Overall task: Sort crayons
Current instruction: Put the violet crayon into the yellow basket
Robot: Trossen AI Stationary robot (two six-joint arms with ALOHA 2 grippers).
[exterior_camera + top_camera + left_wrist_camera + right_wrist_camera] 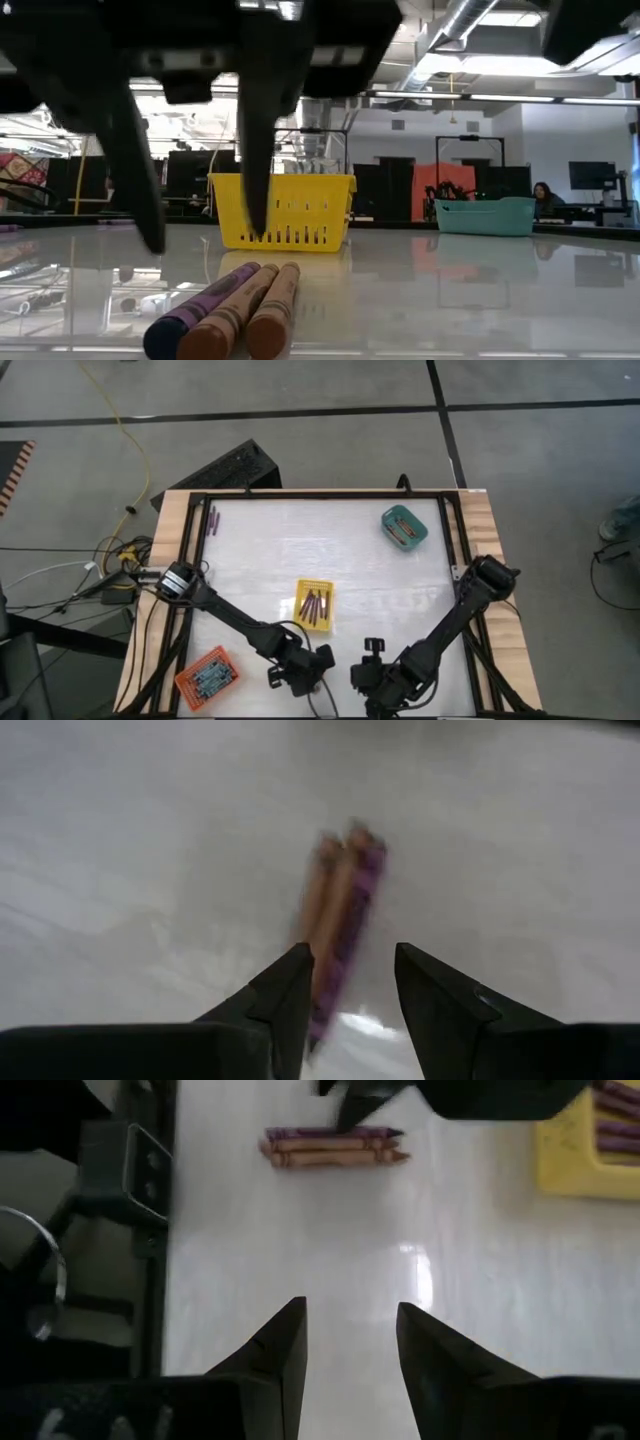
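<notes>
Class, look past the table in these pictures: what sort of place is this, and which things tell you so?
Probably a robotics lab or workshop. Exposed ceiling ducts run overhead, desks with monitors stand behind the table, and loose cables trail across a bare concrete floor marked with dark lines.

A: What is on the white surface (270, 550) from above?

B: A yellow tray (315, 605) sits near the middle, and some crayons (314, 607) lie inside it. A teal tray (404, 527) is at the far right corner, an orange tray (206, 677) at the near left edge.

A: And the arms?

B: Both reach toward the near edge. The left pincer (318, 678) and the right pincer (362, 678) are close together there. Two purple crayons (213, 519) lie at the far left.
</notes>
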